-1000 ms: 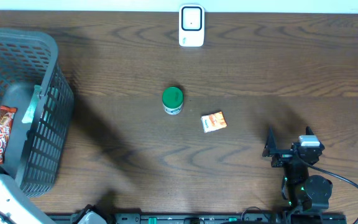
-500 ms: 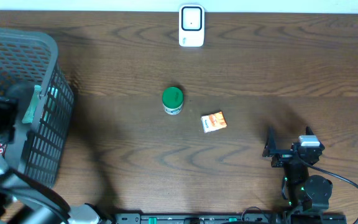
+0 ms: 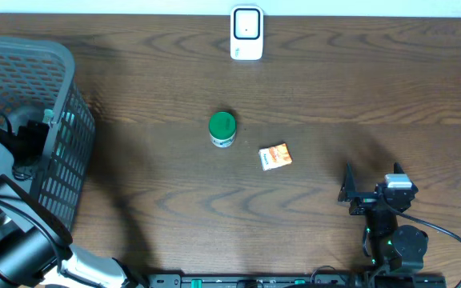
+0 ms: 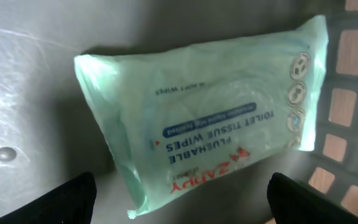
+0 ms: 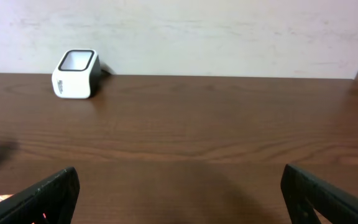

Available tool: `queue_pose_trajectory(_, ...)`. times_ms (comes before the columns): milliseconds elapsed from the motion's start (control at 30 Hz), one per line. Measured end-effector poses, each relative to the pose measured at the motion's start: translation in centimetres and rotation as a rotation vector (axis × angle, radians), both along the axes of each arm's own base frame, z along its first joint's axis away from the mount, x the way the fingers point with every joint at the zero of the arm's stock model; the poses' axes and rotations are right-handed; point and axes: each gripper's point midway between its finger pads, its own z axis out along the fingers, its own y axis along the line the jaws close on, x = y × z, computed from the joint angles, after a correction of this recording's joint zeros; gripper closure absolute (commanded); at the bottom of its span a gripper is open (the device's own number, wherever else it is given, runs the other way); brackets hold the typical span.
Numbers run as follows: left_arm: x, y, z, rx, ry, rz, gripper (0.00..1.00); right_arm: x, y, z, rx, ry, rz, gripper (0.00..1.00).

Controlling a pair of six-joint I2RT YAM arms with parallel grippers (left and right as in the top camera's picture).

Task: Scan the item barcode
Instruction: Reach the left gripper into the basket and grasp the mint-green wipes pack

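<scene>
I read this as the pick-up: my left hand hangs open over the wipes pack lying on the basket floor against its wall. Next I must close my left gripper on the wipes pack and lift it out of the basket; my right hand rests open, empty
</scene>
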Motion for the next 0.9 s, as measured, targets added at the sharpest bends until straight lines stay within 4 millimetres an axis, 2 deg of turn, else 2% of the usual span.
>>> queue_pose_trajectory(233,0.2,-0.1,-0.2,0.019,0.012,-0.009,0.11,0.0,0.0,0.0,0.000,0.000,0.000,0.01)
queue_pose_trajectory(433,1.5,-1.2,-1.0,0.018,0.016,-0.045,0.11,0.0,0.0,0.0,0.000,0.000,0.000,0.01)
queue_pose_trajectory(600,2.5,-0.9,-1.1,0.013,0.004,-0.035,0.12,0.0,0.0,0.0,0.000,0.000,0.000,0.01)
queue_pose_trajectory(667,2.9,-0.7,-1.2,0.011,-0.003,-0.034,0.27,0.0,0.0,0.0,0.000,0.000,0.000,0.01)
queue_pose_trajectory(733,3.2,-0.5,-1.6,0.006,-0.004,-0.027,0.51,0.0,0.0,0.0,0.000,0.000,0.000,0.01)
queue_pose_trajectory(767,3.2,-0.4,-1.7,0.006,-0.002,-0.027,0.57,0.0,0.0,0.0,0.000,0.000,0.000,0.01)
queue_pose_trajectory(900,2.9,-0.2,-2.4,-0.008,0.012,-0.019,0.91,0.0,0.0,0.0,0.000,0.000,0.000,0.01)
